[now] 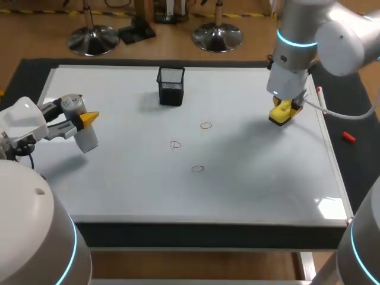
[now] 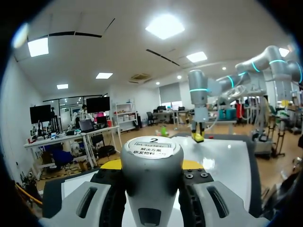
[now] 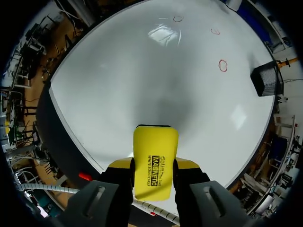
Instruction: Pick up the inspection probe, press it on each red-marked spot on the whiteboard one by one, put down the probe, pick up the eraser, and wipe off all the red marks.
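Yellow eraser (image 3: pixel 155 158) gripped near whiteboard (image 1: pixel 249 178) right edge, grey-capped probe (image 2: pixel 151 175) held at left, three red circles (image 1: pixel 175 144) mid-board

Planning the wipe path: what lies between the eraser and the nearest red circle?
Nothing: the head view shows bare whiteboard between the eraser and the nearest red circle; the right wrist view agrees.

Backdrop's basically wooden floor and cluttered room beyond the worktop (image 1: pixel 35 74), dark and matte round the edges. There's a bright glare patch (image 1: pixel 331 208) on the whiteboard (image 1: pixel 130 178) near its front right corner.
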`<state>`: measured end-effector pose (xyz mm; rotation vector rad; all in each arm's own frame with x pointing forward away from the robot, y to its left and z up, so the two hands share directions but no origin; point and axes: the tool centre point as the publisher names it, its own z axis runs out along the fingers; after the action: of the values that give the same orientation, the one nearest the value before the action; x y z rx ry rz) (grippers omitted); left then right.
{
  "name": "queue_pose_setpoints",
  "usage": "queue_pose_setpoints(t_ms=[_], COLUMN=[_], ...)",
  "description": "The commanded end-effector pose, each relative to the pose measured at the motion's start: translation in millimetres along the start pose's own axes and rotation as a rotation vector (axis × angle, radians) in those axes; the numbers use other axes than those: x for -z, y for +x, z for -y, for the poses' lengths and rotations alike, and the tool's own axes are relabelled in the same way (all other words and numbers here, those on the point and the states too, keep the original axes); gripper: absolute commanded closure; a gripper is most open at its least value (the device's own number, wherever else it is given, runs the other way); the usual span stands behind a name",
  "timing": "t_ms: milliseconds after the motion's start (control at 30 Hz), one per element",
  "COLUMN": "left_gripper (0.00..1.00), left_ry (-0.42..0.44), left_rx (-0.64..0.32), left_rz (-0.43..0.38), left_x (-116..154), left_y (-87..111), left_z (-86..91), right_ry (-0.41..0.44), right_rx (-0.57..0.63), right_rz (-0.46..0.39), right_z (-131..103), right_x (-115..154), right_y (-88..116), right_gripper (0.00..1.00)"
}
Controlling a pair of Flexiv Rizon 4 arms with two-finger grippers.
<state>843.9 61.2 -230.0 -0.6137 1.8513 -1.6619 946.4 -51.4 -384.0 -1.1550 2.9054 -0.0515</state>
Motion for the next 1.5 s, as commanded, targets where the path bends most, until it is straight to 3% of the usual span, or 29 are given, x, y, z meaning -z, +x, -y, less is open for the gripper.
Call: queue_pose_setpoints(t_ms=[33,533,833,1233,1500], left_gripper=[1.0,1.0,1.0,1.0,1.0], left_ry=[0.002,0.002,0.002,0.002,0.002], left_rx=[-0.001,-0.001,-0.001,-0.001,-0.001], left_rz=[0.002,0.002,0.002,0.002,0.002], left_x=[0,0,0,0,0], left_y=[0.1,0.1,0.1,0.1,0.1], left_z=[0.7,0.7,0.7,0.7,0.7], right_ry=[0.029,0.04,0.05,-0.008,-0.004], right_rx=[0.029,0.265,0.414,0.624,0.75], right_rz=[0.005,0.03,0.057,0.061,0.067], right_z=[-26,-134,-191,-256,-293], right_x=[6,22,34,15,8], right_y=[-7,-38,-73,-126,-162], right_gripper=[1.0,1.0,1.0,1.0,1.0])
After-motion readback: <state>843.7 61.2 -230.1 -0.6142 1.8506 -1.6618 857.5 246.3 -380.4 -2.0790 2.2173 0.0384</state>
